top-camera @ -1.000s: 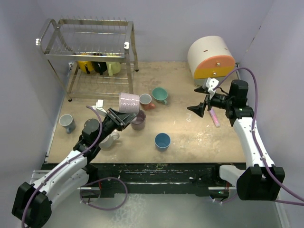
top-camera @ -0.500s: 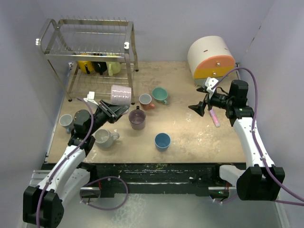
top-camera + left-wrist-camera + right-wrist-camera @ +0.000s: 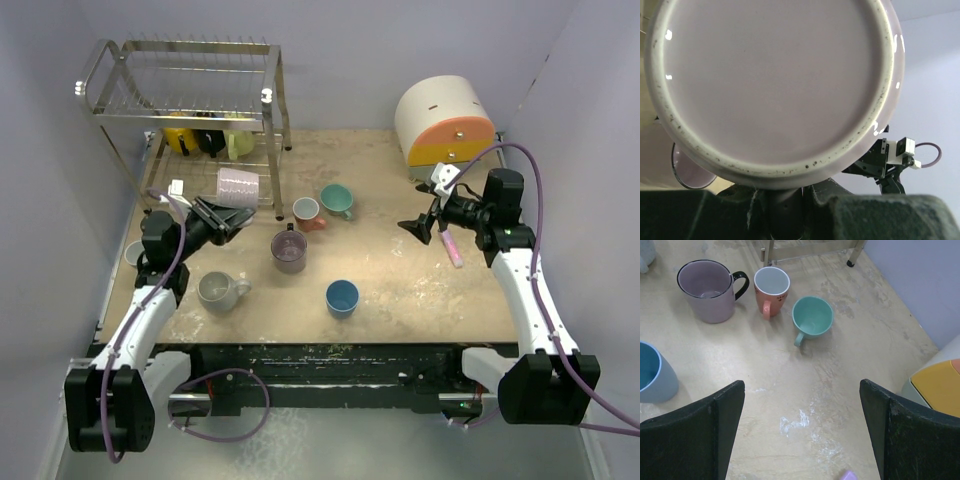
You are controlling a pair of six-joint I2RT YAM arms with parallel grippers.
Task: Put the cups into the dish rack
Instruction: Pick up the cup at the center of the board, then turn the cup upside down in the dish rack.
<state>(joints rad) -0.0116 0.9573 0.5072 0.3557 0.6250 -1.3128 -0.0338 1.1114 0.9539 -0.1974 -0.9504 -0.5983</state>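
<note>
My left gripper (image 3: 213,216) is shut on a lavender mug (image 3: 238,187) and holds it in the air, tipped on its side, just in front of the silver dish rack (image 3: 180,95). In the left wrist view the mug's base (image 3: 775,85) fills the frame above the gripper (image 3: 807,200). Yellow (image 3: 180,136), black (image 3: 210,141) and pale green (image 3: 240,143) mugs sit on the rack's lower tier. On the table stand purple (image 3: 289,250), salmon (image 3: 307,212), teal (image 3: 337,200), blue (image 3: 342,297) and white (image 3: 220,291) mugs. My right gripper (image 3: 415,228) is open and empty above the table (image 3: 802,435).
A grey mug (image 3: 133,255) is partly hidden behind my left arm. The cream-and-orange drawer box (image 3: 445,122) stands at the back right. A pink stick (image 3: 453,247) lies under my right wrist. The right wrist view shows the purple (image 3: 707,290), salmon (image 3: 771,287) and teal (image 3: 812,317) mugs ahead.
My left arm has carried the lavender mug to the left and back, from above the purple mug towards the rack's front. The right arm has not moved.
</note>
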